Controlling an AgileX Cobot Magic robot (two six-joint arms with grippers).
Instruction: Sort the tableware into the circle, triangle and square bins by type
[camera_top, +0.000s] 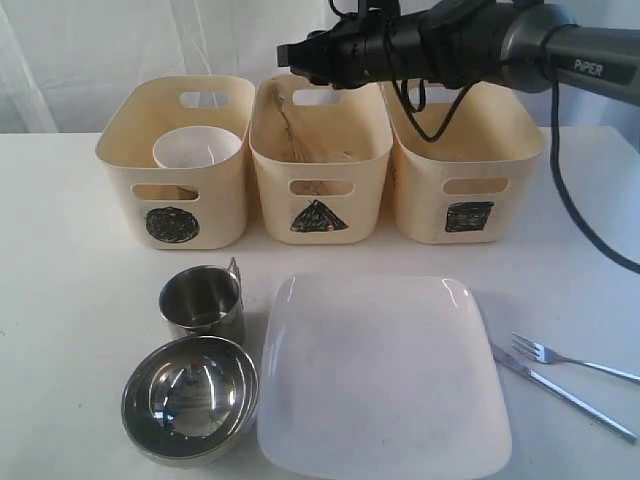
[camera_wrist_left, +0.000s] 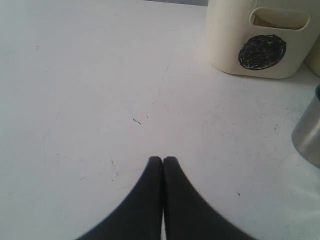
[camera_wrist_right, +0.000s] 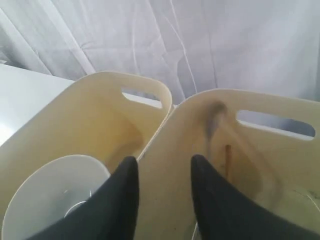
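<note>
The white table (camera_top: 60, 300) is filling the whole lower frame, and its widest bare stretch is lying at the left edge and along the strip in front of the bins. The large white square plate (camera_top: 380, 375) is taking up the lower centre, its near edge running close to the bottom of the frame. Behind it the three cream bins are standing in a row, walls touching: the circle bin (camera_top: 180, 160) at left, the triangle bin (camera_top: 318, 150) in the middle, the square bin (camera_top: 465, 165) at right. The black right arm (camera_top: 450, 40) is reaching in from the upper right, crossing above the square and triangle bins. The steel bowl (camera_top: 190, 400) is sitting at lower left, just beside the plate's left edge, with the steel mug (camera_top: 203, 303) right behind it. The small white bowl (camera_top: 197, 148) is resting inside the circle bin. The steel fork (camera_top: 570, 358) and knife (camera_top: 560, 390) are lying right of the plate. The wooden spoon (camera_wrist_right: 227, 160), blurred, is dropping into the triangle bin. The right gripper (camera_wrist_right: 162, 162) is hanging over the meeting rims of the circle and triangle bins, jaws spread and holding nothing. The left gripper (camera_wrist_left: 163, 159) is hovering over bare table near the circle bin, jaws pressed together
</note>
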